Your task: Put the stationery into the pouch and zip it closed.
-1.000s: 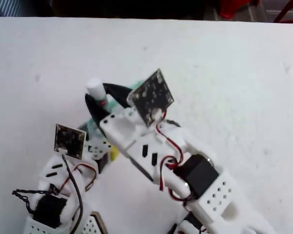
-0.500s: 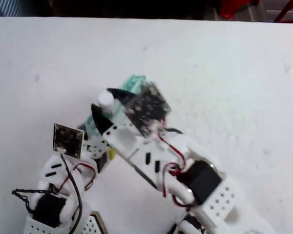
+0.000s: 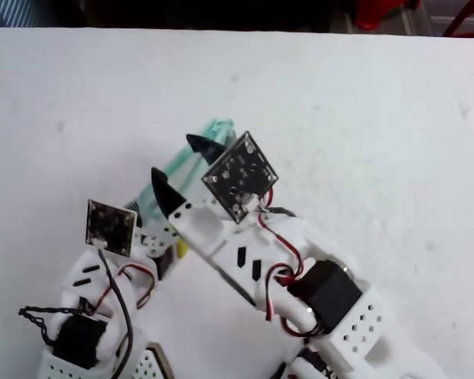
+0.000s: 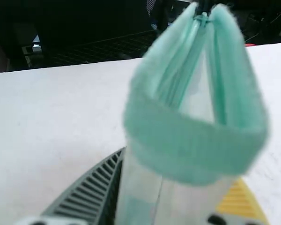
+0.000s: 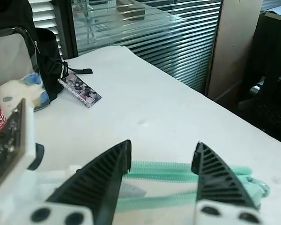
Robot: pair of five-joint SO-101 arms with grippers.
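One fuzzy-rimmed, translucent mint-green pouch (image 3: 215, 128) is grasped by the left gripper (image 4: 164, 206), well inside the tabletop's (image 3: 363, 118) edges; the right gripper's (image 3: 174, 156) two pointed black fingers (image 5: 103, 178) are spread above it.

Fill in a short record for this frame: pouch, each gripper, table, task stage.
pouch: mint green, mouth spread open, zip not closed
left gripper: shut on the pouch, holding one end
right gripper: open, holding nothing, fingers above the pouch's open mouth
table: white, the pouch lies near its middle
task stage: zipping not yet done
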